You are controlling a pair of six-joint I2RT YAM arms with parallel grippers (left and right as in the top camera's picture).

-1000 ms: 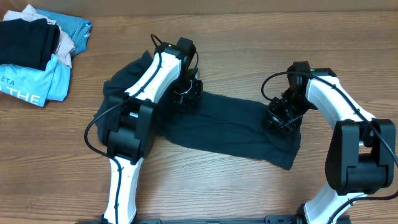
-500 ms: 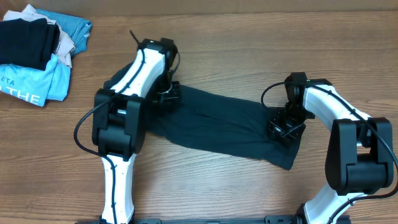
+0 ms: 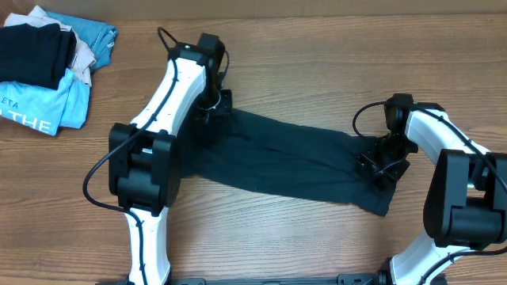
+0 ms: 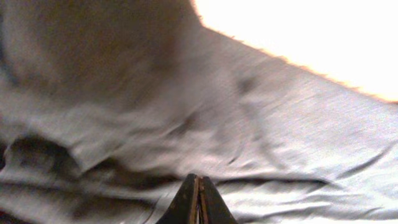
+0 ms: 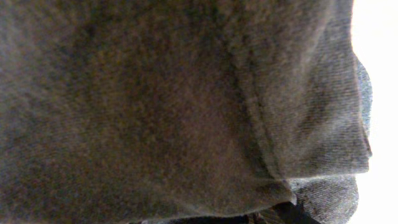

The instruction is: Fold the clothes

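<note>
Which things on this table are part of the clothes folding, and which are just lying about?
Part of the job:
- dark navy garment
- left gripper, pinching one end of it
- right gripper, at its other end

Lying about, piled at the far left:
- light-blue shirt printed "THE"
- black folded garment
- beige cloth

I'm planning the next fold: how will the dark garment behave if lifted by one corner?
Likely floppy: the dark garment lies flat, wrinkled, following the table. Probably light: the right wrist view shows fine knit fabric. It would likely sag and bunch rather than slide as one piece.
</note>
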